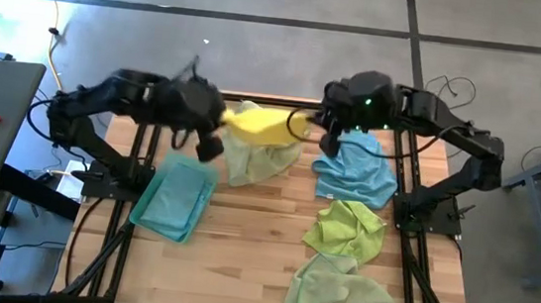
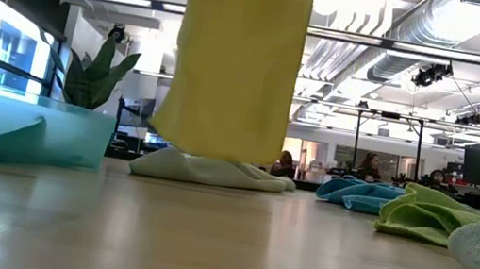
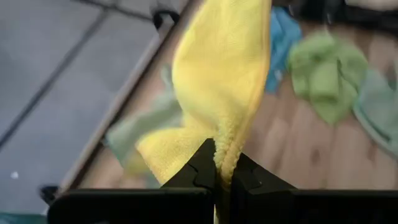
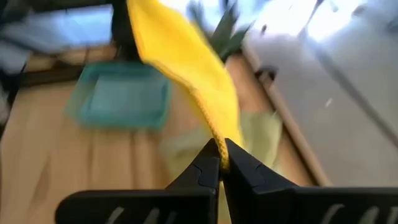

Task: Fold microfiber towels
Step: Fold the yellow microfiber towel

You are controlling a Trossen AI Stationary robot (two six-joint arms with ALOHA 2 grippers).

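High view: yellow towel (image 1: pixel 258 124) stretched in the air between both arms at the table's far edge. Left gripper (image 3: pixel 219 177) pinched shut on one end, right gripper (image 4: pixel 221 163) pinched shut on the other. Pale green towel (image 1: pixel 262 159) lies right below it. Folded teal towel (image 1: pixel 176 197) sits on the left; blue towel (image 1: pixel 358 170) and two crumpled green towels (image 1: pixel 348 229) on the right. Wooden table (image 1: pixel 251 249). Low view: hanging yellow cloth blocks the middle; potted plant (image 2: pixel 92 74) behind, office room with seated people beyond.

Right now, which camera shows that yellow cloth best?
The high view: the yellow towel stretches between the left gripper and right gripper. The low view shows only a hanging sheet; each wrist view shows just one pinched edge.
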